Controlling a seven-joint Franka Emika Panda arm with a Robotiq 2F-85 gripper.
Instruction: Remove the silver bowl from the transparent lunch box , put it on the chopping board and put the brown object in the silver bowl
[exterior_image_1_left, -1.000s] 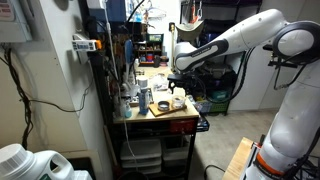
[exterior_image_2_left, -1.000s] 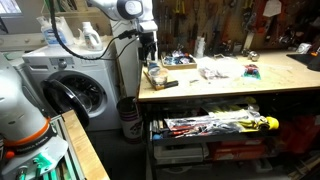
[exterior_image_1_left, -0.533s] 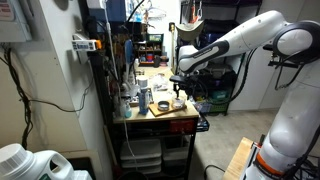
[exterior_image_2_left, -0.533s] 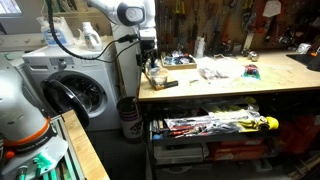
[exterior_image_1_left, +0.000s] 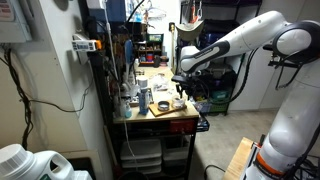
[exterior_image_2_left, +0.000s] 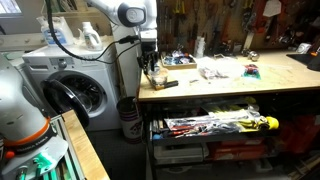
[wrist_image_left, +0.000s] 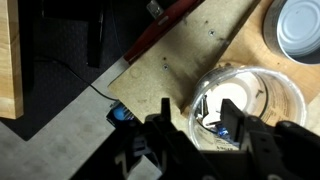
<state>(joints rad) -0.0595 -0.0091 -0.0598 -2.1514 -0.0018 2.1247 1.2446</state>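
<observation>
Container (wrist_image_left: 272, 84) on chopping board (wrist_image_left: 190, 50) (under tool (wrist_image_left: 200, 126))

We see a long light wooden table (exterior_image_2_left: 240, 88). A flat rectangular tan wooden chopping board (exterior_image_1_left: 160, 110) lies at one end. White crumpled clutter (exterior_image_2_left: 214, 72) lies farther along.

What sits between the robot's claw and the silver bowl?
Wrist view: a clear round container on the chopping board, between gripper and silver bowl.

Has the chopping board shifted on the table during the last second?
No. In an exterior view the chopping board lies at the same spot by the table's front edge as it did a second ago.
</observation>
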